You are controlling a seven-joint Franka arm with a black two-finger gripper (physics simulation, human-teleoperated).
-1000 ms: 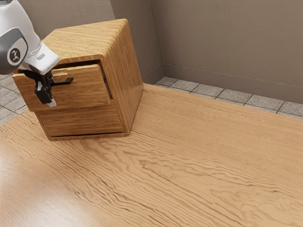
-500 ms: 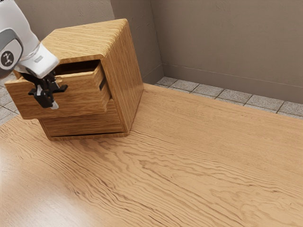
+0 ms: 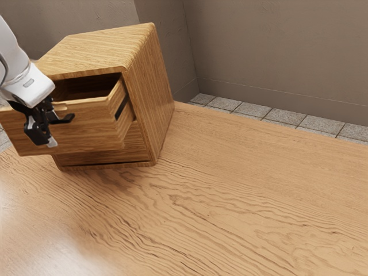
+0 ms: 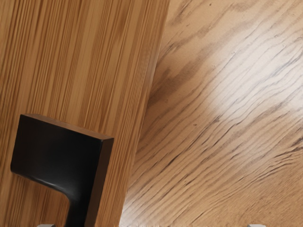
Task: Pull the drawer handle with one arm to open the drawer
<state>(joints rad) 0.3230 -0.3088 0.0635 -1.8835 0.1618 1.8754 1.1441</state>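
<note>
**Drawer well out, handle at the end effector's open fingers**

The wood-grain table (image 3: 241,207) spreads across your exterior view, with the two-drawer cabinet (image 3: 144,69) standing at 10 o'clock. Its upper drawer (image 3: 86,129) juts out toward 8 o'clock. It is far enough out that a dark opening shows behind the front panel and the drawer's side wall is bared. The lower drawer (image 3: 103,150) sits flush beneath it. At 9 o'clock, your end effector (image 3: 39,125) is at the upper drawer's front, its fingers wide apart, one of them by the black handle (image 3: 64,119), whose end pokes out at the hand's 3 o'clock. The wrist view has that handle directly under the hand, against the drawer front, with the table beyond. By the look of it, the task is largely done: the drawer is plainly open. If you want full travel, what is left is a further straight pull along the drawer's run, then moving clear.
</note>
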